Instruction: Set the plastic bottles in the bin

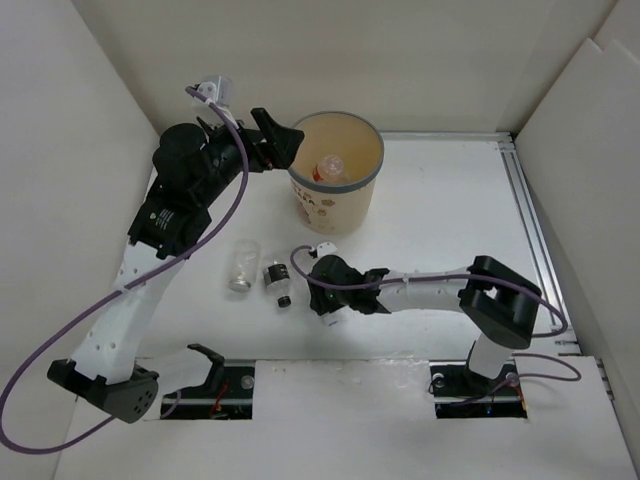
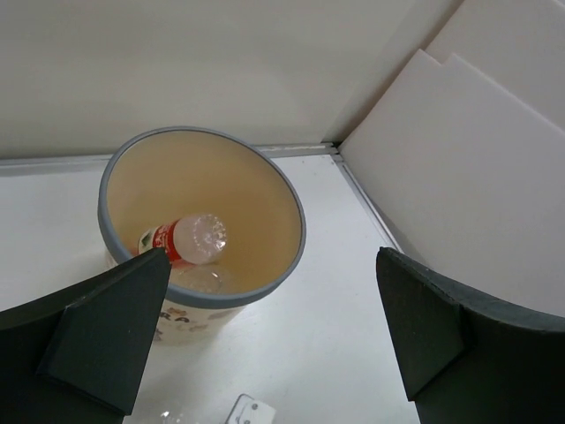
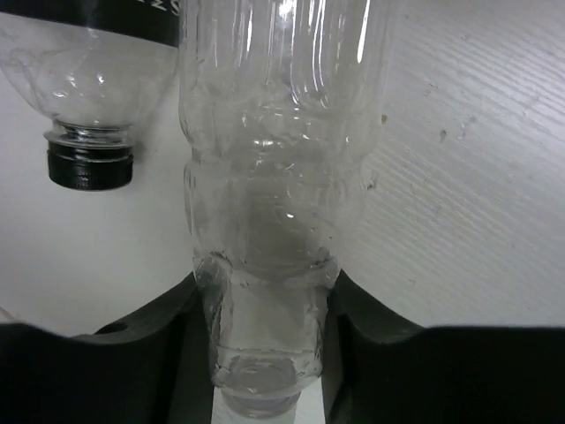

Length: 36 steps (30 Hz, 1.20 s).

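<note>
The tan bin (image 1: 335,190) with a grey rim stands at the back centre. A red-labelled bottle (image 1: 330,165) lies inside it, and in the left wrist view (image 2: 185,240) it rests on another clear bottle (image 2: 201,279). My left gripper (image 1: 285,140) is open and empty, high beside the bin's left rim (image 2: 296,231). My right gripper (image 1: 322,290) is shut on the neck of a clear bottle (image 3: 278,132) low over the table. A black-labelled bottle with a black cap (image 1: 277,283) lies just to its left, also seen in the right wrist view (image 3: 88,163). A clear bottle (image 1: 241,265) lies further left.
White foam walls (image 1: 110,120) close in the left, back and right sides. A metal rail (image 1: 530,230) runs along the right edge of the table. The small white piece in front of the bin is my right gripper's camera mount, and it also shows in the left wrist view (image 2: 250,411).
</note>
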Each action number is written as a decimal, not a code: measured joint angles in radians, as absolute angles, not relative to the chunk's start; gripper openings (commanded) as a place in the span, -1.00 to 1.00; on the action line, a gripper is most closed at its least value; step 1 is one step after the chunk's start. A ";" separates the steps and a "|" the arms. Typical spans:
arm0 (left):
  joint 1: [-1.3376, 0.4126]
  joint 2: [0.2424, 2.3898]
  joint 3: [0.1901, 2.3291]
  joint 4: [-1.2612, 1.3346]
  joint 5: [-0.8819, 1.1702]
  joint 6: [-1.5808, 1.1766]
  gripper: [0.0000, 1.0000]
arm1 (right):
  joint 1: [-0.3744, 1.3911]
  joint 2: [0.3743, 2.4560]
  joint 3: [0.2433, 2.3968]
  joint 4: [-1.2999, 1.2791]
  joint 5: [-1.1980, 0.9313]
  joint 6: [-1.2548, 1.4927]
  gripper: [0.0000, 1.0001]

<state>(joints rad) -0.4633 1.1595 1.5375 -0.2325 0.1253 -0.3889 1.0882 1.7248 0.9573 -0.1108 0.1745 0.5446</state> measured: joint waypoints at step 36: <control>-0.522 1.436 1.488 0.133 0.769 -0.525 1.00 | 0.774 1.023 1.162 -0.260 -0.054 0.171 -0.73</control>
<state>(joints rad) -0.5220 1.4364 1.4879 0.1333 0.7692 -0.5255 0.7738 1.0229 1.1622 -0.2600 -0.0540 0.1715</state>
